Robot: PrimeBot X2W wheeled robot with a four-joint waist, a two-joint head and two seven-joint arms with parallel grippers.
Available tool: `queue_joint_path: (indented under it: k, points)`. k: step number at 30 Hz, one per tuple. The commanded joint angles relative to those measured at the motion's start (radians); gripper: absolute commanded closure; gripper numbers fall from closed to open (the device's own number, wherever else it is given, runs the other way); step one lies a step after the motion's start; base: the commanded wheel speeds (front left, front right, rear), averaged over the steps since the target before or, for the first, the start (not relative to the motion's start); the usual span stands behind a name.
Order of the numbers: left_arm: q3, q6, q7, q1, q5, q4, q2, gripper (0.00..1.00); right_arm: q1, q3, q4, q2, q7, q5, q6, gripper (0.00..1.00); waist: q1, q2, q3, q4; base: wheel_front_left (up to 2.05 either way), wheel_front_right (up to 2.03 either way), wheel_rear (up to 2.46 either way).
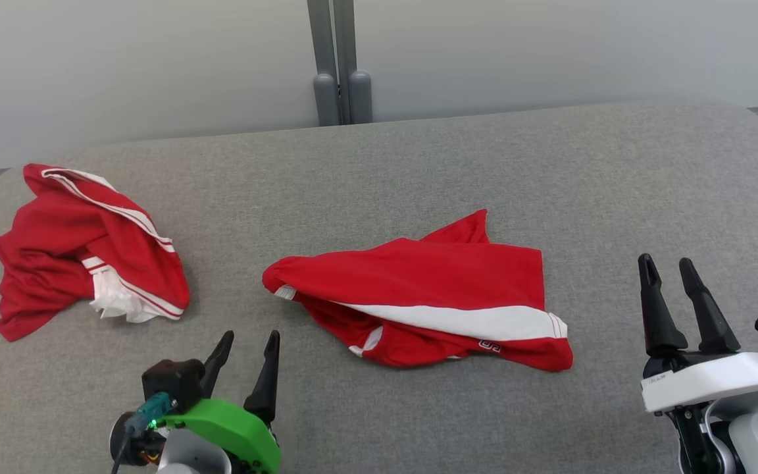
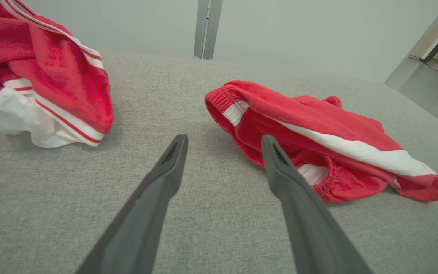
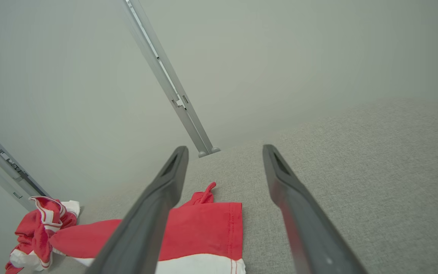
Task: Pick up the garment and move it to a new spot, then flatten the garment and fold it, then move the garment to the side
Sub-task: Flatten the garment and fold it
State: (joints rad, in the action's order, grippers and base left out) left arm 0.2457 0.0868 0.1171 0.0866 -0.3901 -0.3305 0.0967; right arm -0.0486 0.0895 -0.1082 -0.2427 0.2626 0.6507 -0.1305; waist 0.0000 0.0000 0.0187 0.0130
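Observation:
A red garment (image 1: 431,296) with a broad white stripe lies rumpled in the middle of the grey padded table (image 1: 458,164). In the left wrist view the garment (image 2: 318,133) shows its elastic waistband to the right of my fingers. The right wrist view has the garment (image 3: 211,232) low and left, partly behind one finger. My left gripper (image 1: 249,339) stands open near the front edge, left of the garment and apart from it, with nothing between its fingers (image 2: 165,175). My right gripper (image 1: 666,263) is open at the front right, also apart from the cloth.
A second red and white garment (image 1: 83,250) lies bunched at the table's far left, and this bunched garment (image 2: 40,76) is also in the left wrist view. A grey post (image 1: 339,66) stands against the pale wall behind the table. Bare table surface stretches to the right.

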Motion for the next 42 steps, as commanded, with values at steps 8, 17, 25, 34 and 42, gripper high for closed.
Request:
queue_joint_path:
  k: [8, 17, 25, 34, 42]
  points:
    - [0.013, 0.038, -0.145, 0.122, -0.147, -0.1, 0.017, 0.0, -0.045, 0.027, 0.009, -0.013, 0.003, 0.016, 0.0, 0.0, 0.0, 0.0, 0.062, -0.078, 0.0, 0.0, 0.0]
    - [0.031, 0.044, -0.107, 0.214, -0.213, -0.187, 0.056, 0.06, -0.059, 0.031, 0.001, -0.005, 0.003, 0.021, 0.0, 0.0, 0.0, 0.0, 0.097, -0.142, 0.0, 0.0, 0.0]
    - [0.067, 0.045, -0.068, 0.254, -0.265, -0.213, 0.077, 0.76, -0.063, 0.022, -0.003, 0.003, 0.003, 0.018, 0.0, 0.0, 0.0, 0.0, 0.11, -0.141, 0.0, 0.0, 0.0]
    - [0.135, 0.045, -0.063, 0.297, -0.304, -0.227, 0.123, 1.0, -0.065, 0.022, -0.012, -0.001, 0.003, 0.018, 0.0, 0.0, 0.0, 0.0, 0.108, -0.099, 0.0, 0.0, 0.0]
    - [0.26, 0.045, -0.316, 0.313, -0.434, -0.053, 0.246, 1.0, -0.068, 0.015, -0.03, -0.024, 0.003, 0.021, 0.0, 0.0, 0.0, 0.0, 0.083, -0.066, 0.0, 0.0, 0.0]
